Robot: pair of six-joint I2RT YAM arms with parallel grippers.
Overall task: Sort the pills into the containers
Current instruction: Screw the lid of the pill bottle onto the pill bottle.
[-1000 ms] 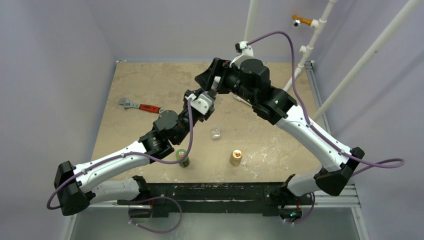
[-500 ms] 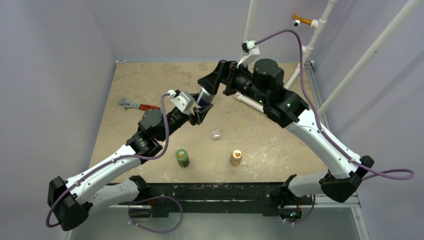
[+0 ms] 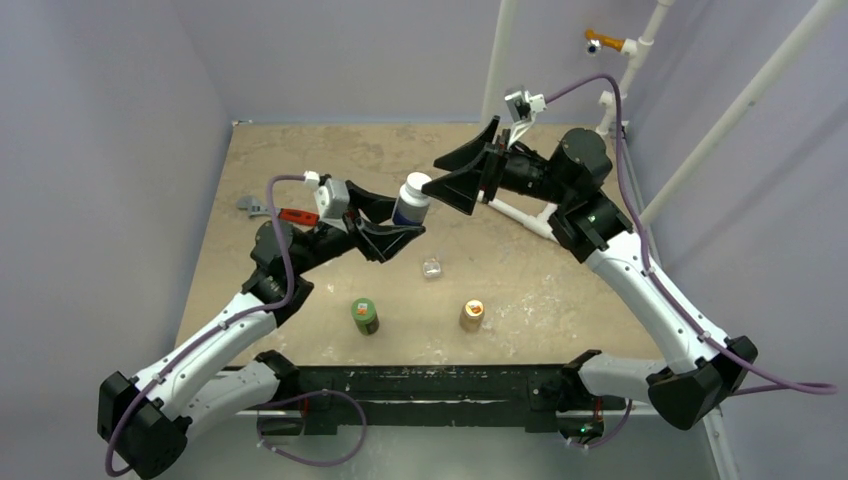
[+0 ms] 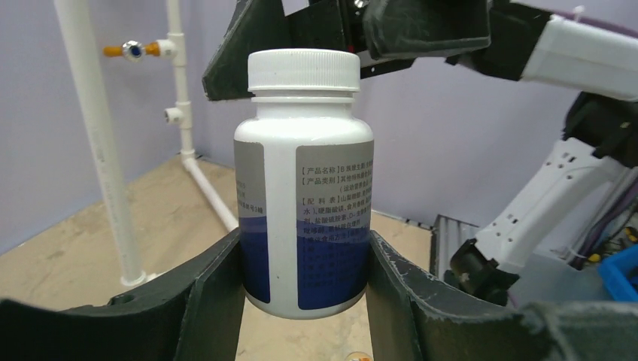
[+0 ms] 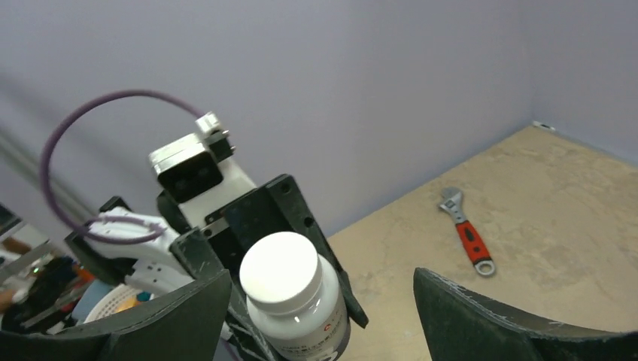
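Note:
My left gripper (image 3: pixel 405 222) is shut on a white-capped pill bottle (image 3: pixel 414 187) with a blue and grey label and holds it upright above the table. In the left wrist view the bottle (image 4: pixel 305 180) sits between the two fingers (image 4: pixel 214 293). My right gripper (image 3: pixel 442 177) is open wide, level with the bottle's cap (image 5: pixel 280 271), and not touching it. The small clear plastic case (image 3: pixel 431 268) lies on the table below both grippers. No pills are discernible.
A green bottle (image 3: pixel 365 315) and a tan-orange bottle (image 3: pixel 471 315) stand near the table's front edge. A red-handled wrench (image 5: pixel 468 241) lies at the left, partly hidden in the top view. White pipes (image 3: pixel 500 60) rise at the back right.
The two grippers are still close together. My left gripper has turned with the bottle in it. My right gripper has moved right, now open beside the cap.

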